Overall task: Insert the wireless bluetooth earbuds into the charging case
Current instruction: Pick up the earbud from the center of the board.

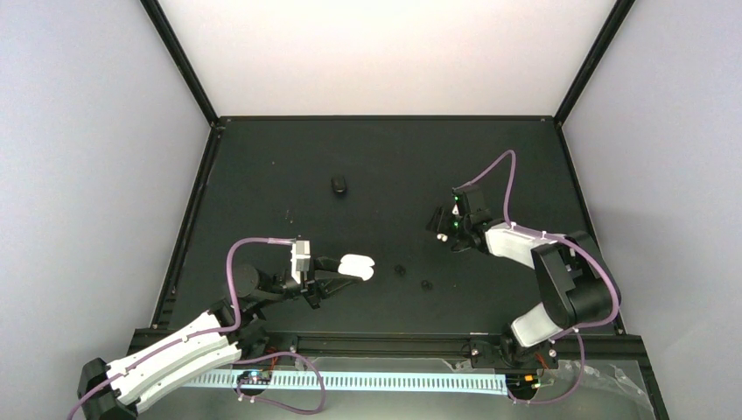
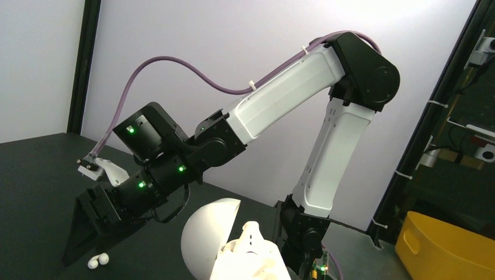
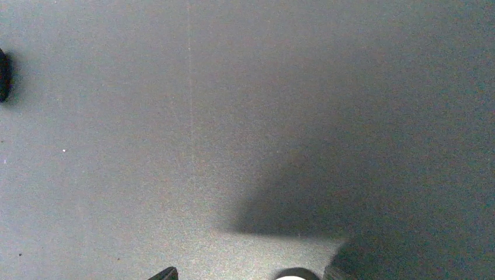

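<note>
Left end effector (image 1: 344,268) clamped narrow on the glossy white oval plastic charging case (image 1: 360,267), lid hinged open, at front-left of the black table (image 1: 262,157). Right end effector (image 1: 440,227) has fingers apart, hanging low over 2 tiny glossy white earbuds (image 2: 98,259) lying side by side on the table, well right of the case. 2 small black earbuds (image 1: 400,270) lie between the arms, with a black oval case (image 1: 339,185) farther back. Likely step: pick 1 white bud. Centre fingers on a single bud, descend straight, close gently, since the slick shell may squirt out. Hold the case steady.
</note>
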### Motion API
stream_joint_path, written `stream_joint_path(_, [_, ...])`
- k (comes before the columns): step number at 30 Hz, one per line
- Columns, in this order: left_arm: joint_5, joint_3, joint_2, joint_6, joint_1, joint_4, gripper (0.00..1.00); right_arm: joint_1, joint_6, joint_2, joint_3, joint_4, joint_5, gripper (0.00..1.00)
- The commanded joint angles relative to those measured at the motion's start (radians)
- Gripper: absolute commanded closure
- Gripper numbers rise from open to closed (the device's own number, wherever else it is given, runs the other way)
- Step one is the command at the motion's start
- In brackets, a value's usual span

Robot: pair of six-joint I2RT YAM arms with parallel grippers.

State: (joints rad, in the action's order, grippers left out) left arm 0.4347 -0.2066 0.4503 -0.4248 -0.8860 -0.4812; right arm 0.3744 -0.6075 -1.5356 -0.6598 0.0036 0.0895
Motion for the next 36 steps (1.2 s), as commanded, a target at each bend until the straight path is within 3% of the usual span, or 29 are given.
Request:
stream_joint_path(1, [-0.001, -0.004, -0.015, 0.007, -0.007, 0.004, 0.98, -0.005, 0.009, -0.033, 0.006, 0.008, 0.021, 0.35])
stream_joint_path(21, [0.014, -0.005, 0.028, 0.001, -0.008, -0.037, 0.98, -0.005, 0.017, 0.093, 0.122, -0.017, 0.126, 0.39])
stream_joint_path(30, [0.019, -0.01, 0.027, 0.004, -0.007, -0.03, 0.98, -0.026, -0.013, 0.241, 0.117, -0.07, -0.044, 0.39])
stream_joint_path(36, [0.019, -0.011, 0.021, 0.011, -0.007, -0.023, 0.98, -0.055, 0.047, 0.172, 0.055, -0.118, -0.058, 0.43])
